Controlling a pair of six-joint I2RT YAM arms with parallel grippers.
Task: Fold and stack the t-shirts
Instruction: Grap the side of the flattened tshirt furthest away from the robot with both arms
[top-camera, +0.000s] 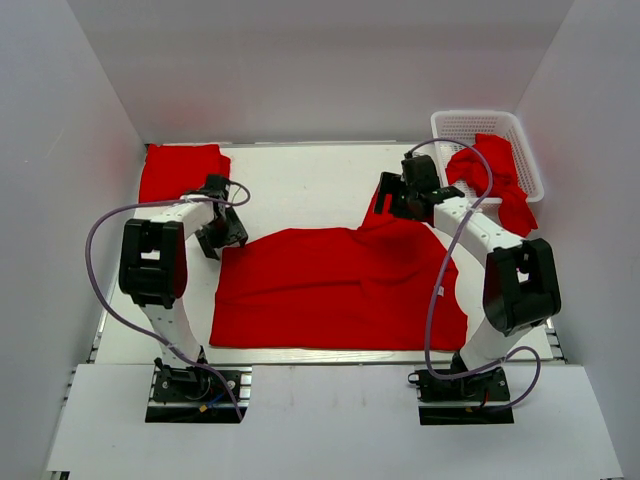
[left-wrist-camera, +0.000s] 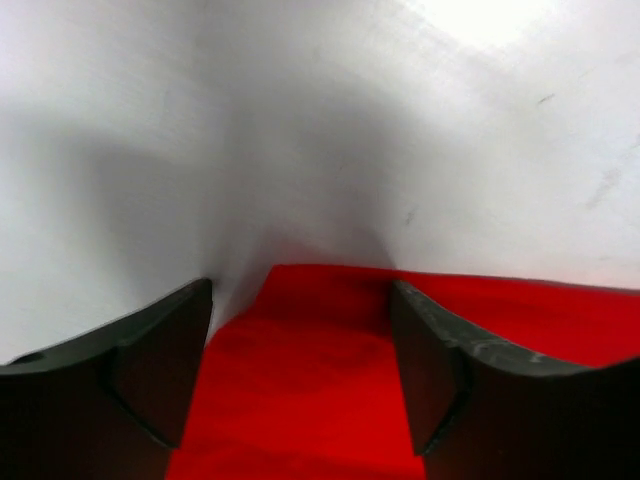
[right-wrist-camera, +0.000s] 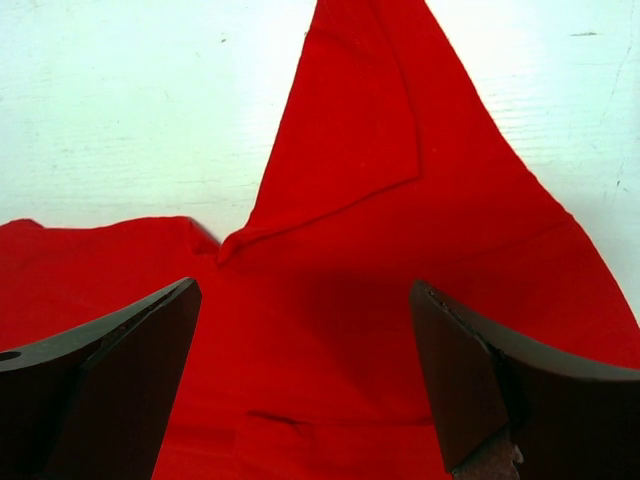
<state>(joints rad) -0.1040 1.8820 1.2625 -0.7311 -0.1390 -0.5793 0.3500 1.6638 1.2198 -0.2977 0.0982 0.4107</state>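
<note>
One red t-shirt lies spread across the middle of the table. My left gripper is low at its far left corner, open. In the left wrist view that corner of the t-shirt lies between the two fingers of the left gripper, with no pinch visible. My right gripper hovers open over the shirt's far right part. In the right wrist view the right gripper has red fabric under it, and a pointed sleeve fold runs away from it. A folded red t-shirt lies at the back left.
A white lattice basket stands at the back right, with another red t-shirt spilling over its near rim. White walls close in the table on three sides. Bare table shows between the folded shirt and the basket.
</note>
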